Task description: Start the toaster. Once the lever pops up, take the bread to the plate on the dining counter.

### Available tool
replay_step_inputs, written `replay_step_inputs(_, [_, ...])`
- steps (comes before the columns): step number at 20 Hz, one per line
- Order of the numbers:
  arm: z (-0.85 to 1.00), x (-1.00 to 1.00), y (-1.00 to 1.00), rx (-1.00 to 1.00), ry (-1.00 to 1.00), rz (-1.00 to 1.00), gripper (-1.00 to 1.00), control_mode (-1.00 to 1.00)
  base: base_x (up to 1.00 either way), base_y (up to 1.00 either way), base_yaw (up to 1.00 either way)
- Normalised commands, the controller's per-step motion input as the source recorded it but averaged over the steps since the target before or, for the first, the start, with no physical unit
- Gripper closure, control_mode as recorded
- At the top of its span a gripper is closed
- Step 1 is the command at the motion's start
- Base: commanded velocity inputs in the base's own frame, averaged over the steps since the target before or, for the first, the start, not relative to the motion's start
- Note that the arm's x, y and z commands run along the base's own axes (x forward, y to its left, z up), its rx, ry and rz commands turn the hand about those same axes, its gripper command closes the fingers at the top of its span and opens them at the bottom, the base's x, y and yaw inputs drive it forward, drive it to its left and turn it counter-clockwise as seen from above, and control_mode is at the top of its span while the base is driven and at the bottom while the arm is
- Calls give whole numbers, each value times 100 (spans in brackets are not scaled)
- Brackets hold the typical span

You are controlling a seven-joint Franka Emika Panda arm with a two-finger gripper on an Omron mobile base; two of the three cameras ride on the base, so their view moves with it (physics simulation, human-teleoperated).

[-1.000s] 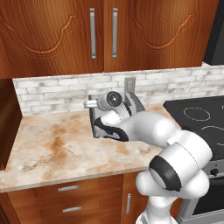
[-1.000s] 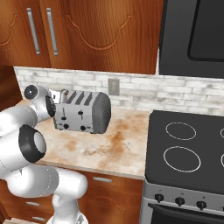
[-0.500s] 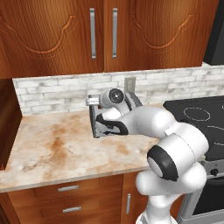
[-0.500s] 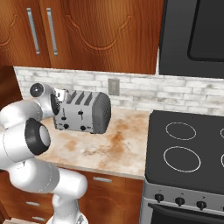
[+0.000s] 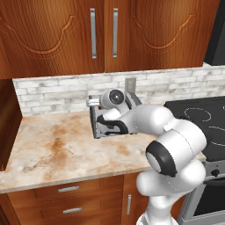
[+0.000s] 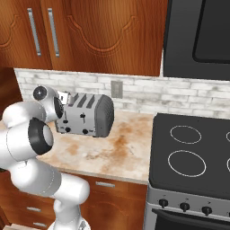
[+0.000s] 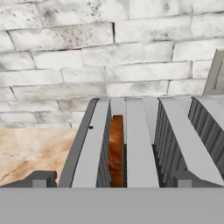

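Since half a second ago, the arm has reached a little farther over the counter (image 5: 52, 149), while the toaster (image 6: 85, 115) has stayed put by the brick wall (image 7: 87, 57). Wide apart and empty, the claw (image 7: 109, 179) hovers just above the toaster's top. Directly below it, the bread (image 7: 116, 151), tan-brown, sits upright in the left slot.

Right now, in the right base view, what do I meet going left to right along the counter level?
White arm → toaster → wall outlet → bare beige counter → black stovetop.
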Motion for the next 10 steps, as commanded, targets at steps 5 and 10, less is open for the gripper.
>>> replay_step_inputs(5, [-1,5,0,0,0,0,-100,-100,0,0,0])
replay_step_inputs(10, [0,9,0,0,0,0,-100,-100,0,0,0])
